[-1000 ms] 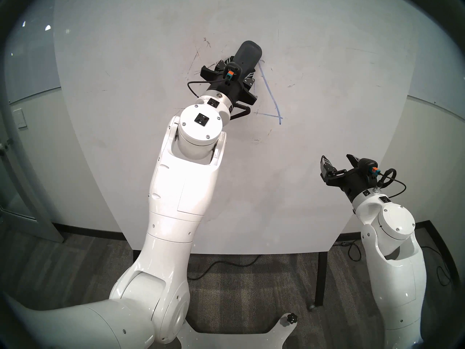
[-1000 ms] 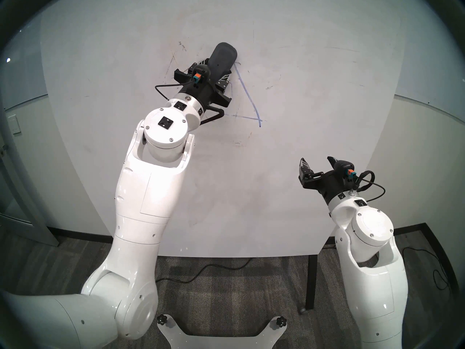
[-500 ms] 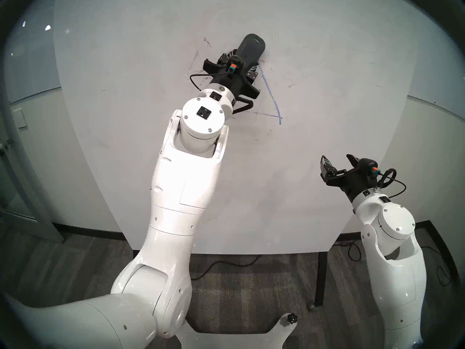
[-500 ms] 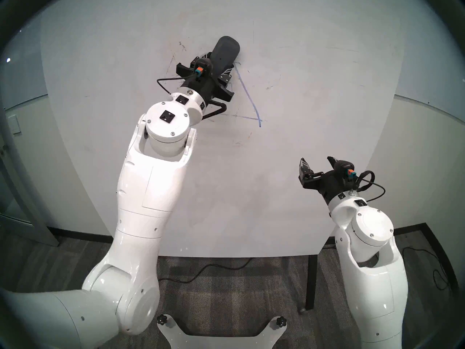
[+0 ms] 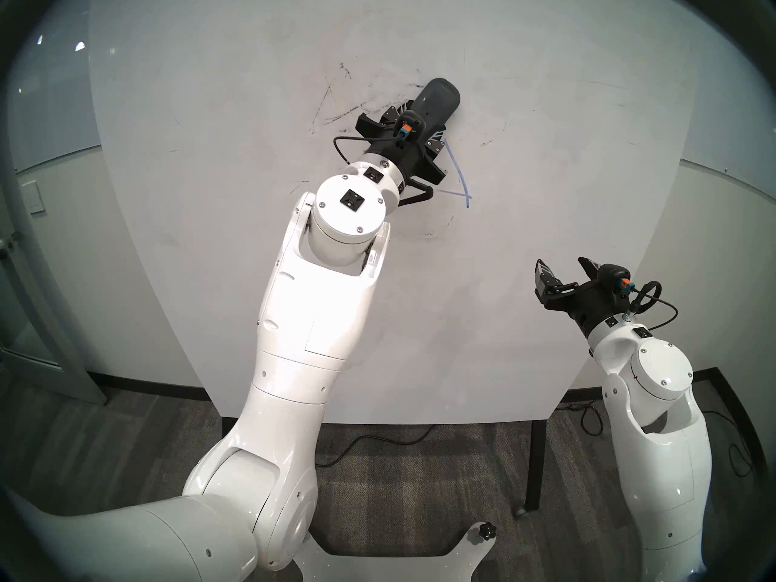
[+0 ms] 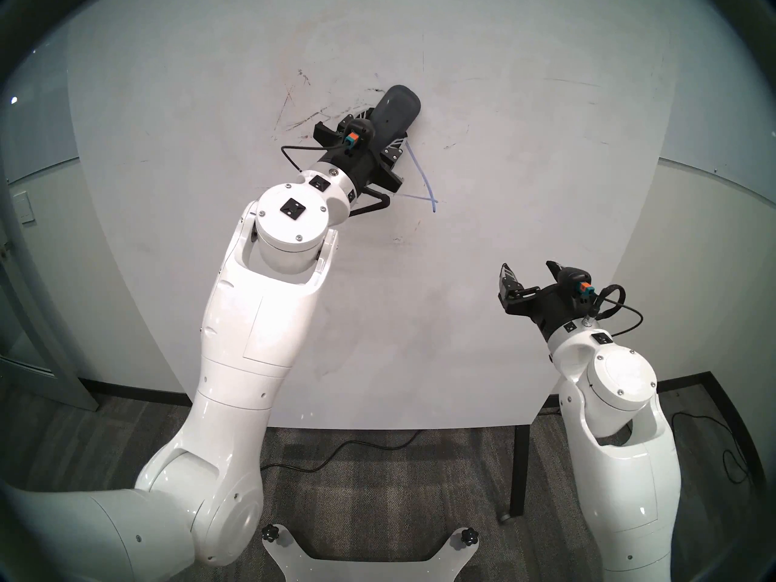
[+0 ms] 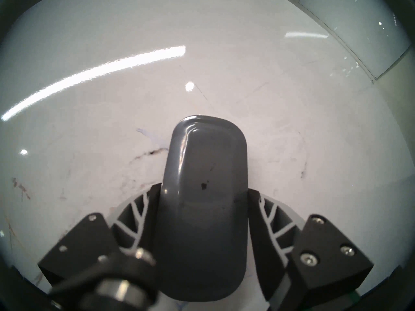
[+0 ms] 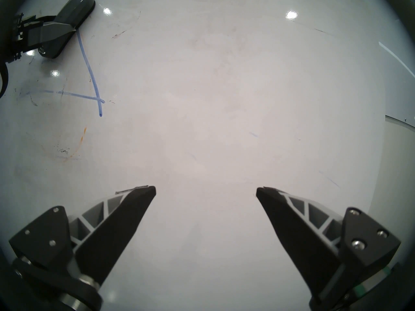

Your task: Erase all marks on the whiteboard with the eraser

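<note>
My left gripper is shut on the dark grey eraser, which lies flat against the whiteboard. In the left wrist view the eraser fills the middle, a finger on each side of it. Just below and right of the eraser run the blue marks: one curved side and part of the base line of a triangle, clearer in the right wrist view. Dark smudged streaks lie to the eraser's left. My right gripper hangs open and empty at the board's lower right.
Faint brown and dark smudges lie below the blue lines, and thin streaks cross the board's upper right. A black board leg and cables stand on the carpet below. A door is at the far left.
My left arm has swept the eraser to the right and slightly down across the board. The top of the blue triangle is partly hidden under the eraser and dark streaks now show to the eraser's left. The right arm has not moved.
</note>
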Robot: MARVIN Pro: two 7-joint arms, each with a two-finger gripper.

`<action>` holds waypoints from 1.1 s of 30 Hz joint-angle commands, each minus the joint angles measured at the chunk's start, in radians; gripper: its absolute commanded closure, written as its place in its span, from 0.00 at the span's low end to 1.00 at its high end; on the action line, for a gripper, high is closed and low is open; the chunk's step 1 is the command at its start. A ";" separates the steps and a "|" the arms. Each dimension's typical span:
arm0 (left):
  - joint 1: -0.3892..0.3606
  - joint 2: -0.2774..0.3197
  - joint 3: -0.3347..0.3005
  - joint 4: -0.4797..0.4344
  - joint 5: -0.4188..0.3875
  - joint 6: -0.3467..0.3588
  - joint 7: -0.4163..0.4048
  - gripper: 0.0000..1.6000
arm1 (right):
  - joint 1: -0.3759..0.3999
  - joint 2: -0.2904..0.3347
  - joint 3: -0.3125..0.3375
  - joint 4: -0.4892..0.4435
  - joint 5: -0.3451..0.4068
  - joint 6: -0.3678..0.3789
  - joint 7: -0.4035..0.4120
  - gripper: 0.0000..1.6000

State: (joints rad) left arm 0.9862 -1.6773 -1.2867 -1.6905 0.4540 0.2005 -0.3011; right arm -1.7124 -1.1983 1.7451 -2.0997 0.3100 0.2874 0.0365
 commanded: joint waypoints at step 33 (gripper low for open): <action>0.024 0.032 0.010 0.115 0.037 -0.058 -0.005 1.00 | 0.007 0.001 -0.001 -0.022 0.000 -0.003 0.002 0.00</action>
State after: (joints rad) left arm 1.0347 -1.6368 -1.2571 -1.6151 0.4907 0.1281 -0.3194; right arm -1.7125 -1.1983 1.7451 -2.0997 0.3100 0.2874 0.0365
